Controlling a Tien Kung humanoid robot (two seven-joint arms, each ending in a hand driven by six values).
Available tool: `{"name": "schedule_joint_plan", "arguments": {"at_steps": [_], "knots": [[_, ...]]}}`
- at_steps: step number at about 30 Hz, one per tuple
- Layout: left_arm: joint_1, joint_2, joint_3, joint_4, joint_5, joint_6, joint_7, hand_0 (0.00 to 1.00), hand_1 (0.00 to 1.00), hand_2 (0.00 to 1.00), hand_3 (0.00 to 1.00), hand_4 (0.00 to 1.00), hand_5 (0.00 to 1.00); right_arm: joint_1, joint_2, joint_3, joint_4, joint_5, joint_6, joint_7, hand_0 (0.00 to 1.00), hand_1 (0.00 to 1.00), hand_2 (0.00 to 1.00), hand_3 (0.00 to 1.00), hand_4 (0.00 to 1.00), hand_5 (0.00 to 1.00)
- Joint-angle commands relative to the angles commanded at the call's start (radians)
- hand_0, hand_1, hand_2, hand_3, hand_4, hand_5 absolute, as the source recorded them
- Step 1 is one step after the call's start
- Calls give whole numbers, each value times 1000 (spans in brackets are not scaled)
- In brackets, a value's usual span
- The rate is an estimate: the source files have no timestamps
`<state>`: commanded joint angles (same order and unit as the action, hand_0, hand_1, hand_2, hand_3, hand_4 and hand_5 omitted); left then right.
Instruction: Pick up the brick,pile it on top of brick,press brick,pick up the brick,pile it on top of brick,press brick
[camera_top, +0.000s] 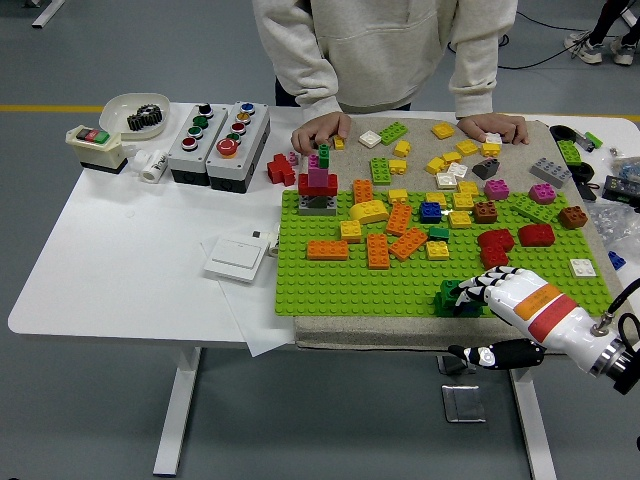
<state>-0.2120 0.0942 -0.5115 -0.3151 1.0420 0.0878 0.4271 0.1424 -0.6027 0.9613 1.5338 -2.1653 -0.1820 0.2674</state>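
Reaching in from the lower right corner, white right robot hand (478, 292) with an orange band at the wrist, fingers curled down onto a dark green plastic brick (449, 297) but not closed about it. Sitting near the front edge of the bright green studded baseplate (330, 285), that dark green brick, low against the studs (whether seated or just resting on them, cannot tell). Spread across the middle of the baseplate, loose bricks: an orange flat rectangular brick (327, 250), a yellow curved brick (368, 211), a blue square brick (430, 212), two red rounded bricks (520, 238). Standing at the baseplate's far left corner, a small stacked tower of grey, red, magenta and green bricks (318, 183). Beyond the baseplate on a beige mat, further yellow, green and grey bricks. Resting on the counter (110, 260) at its far side, both hands of a person in a pale sweatshirt: one hand (320, 130) just behind the tower, the other hand (492, 127) farther right. Lying left of the baseplate, a white wall switch plate (238, 257); farther back, two grey push-button boxes (218, 131).
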Motion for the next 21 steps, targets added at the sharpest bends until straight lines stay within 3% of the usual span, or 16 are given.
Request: {"name": "schedule_joint_plan", "arguments": {"at_steps": [21], "knots": [[1,0,0,0,0,-1,-1,653,707,725,586,659,664,35,0,38,21,46,-40,-4,723,671,712,595,859,726]]}}
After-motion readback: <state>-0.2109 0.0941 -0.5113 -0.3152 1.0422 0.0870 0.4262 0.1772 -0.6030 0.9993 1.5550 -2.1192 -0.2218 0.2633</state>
